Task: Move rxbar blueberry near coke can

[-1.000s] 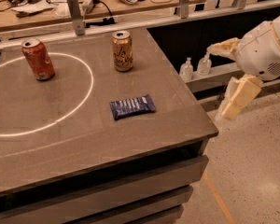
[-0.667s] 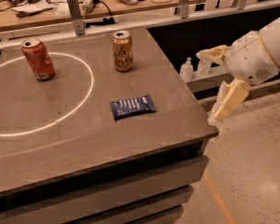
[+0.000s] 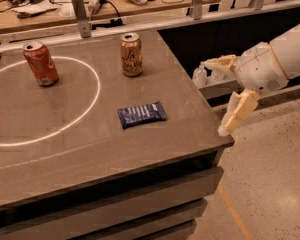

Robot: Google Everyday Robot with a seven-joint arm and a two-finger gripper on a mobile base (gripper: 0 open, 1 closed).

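Observation:
The rxbar blueberry [image 3: 142,114] is a flat dark-blue wrapper with white lettering, lying near the middle of the grey table [image 3: 50,149]. The coke can [image 3: 40,63] is red-orange with a silver top and stands upright at the far left, inside a white circle drawn on the table. My gripper [image 3: 213,98] is at the table's right edge, to the right of the bar and apart from it. It is open and empty, with one cream finger [image 3: 221,63] up and the other finger [image 3: 238,111] hanging down by the table corner.
A gold-orange can [image 3: 131,54] stands upright at the back middle of the table. A metal rail and a cluttered wooden bench [image 3: 115,4] run behind the table. Small white bottles [image 3: 200,76] sit on a low shelf to the right. Bare floor lies on the right.
My arm and gripper have moved left, from out over the floor to the table's right edge. The bar and both cans have not moved.

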